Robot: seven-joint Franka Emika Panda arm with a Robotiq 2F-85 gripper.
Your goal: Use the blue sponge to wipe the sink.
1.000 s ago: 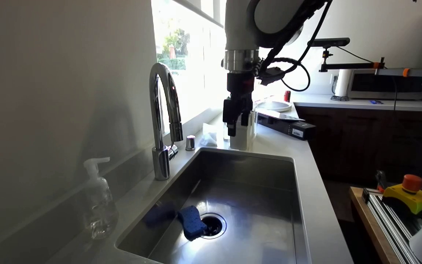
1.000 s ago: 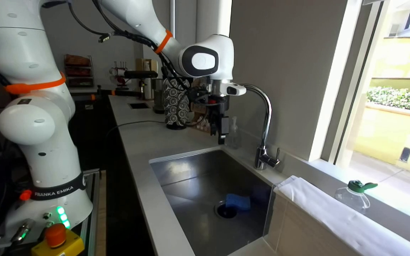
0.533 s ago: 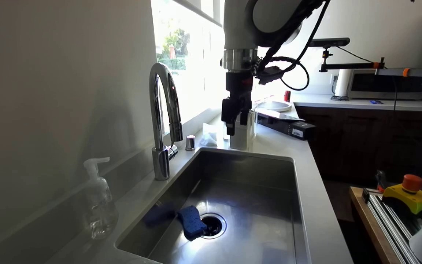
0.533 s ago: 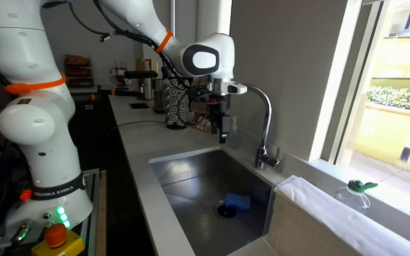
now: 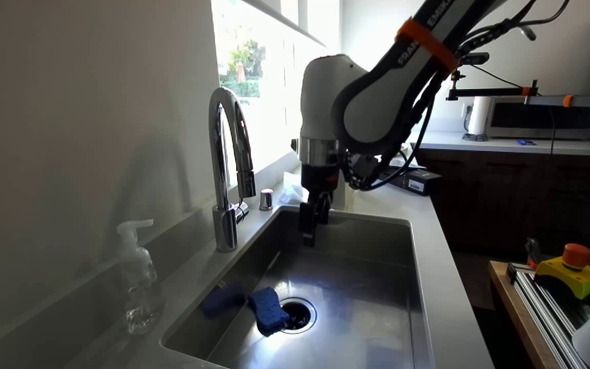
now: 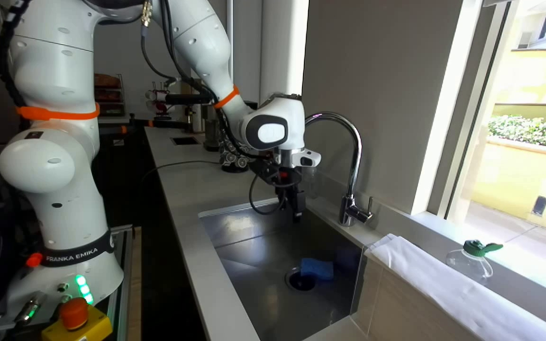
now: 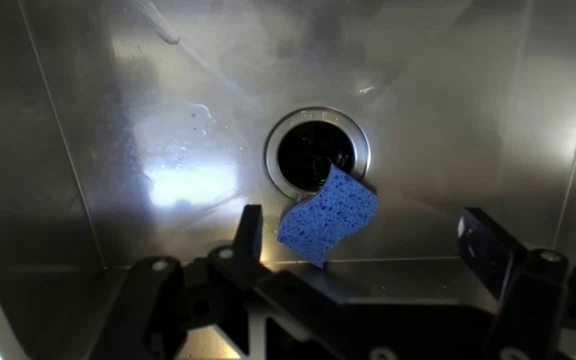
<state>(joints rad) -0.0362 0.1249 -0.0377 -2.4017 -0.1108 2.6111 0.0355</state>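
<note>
Sponge (image 7: 327,218) lengthwise diagonal, corner over drain (image 7: 313,150)

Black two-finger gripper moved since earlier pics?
Yes, down: in an exterior view the gripper dropped to overlap the far rim of the rectangular steel sink.

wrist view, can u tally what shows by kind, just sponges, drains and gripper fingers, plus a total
Blue sponge: 1
Drain: 1
Gripper fingers: 2
Total: 4

Base band (image 6: 76,254): FRANKA EMIKA, arm (image 5: 377,110): FRAN, EMIKA
</note>
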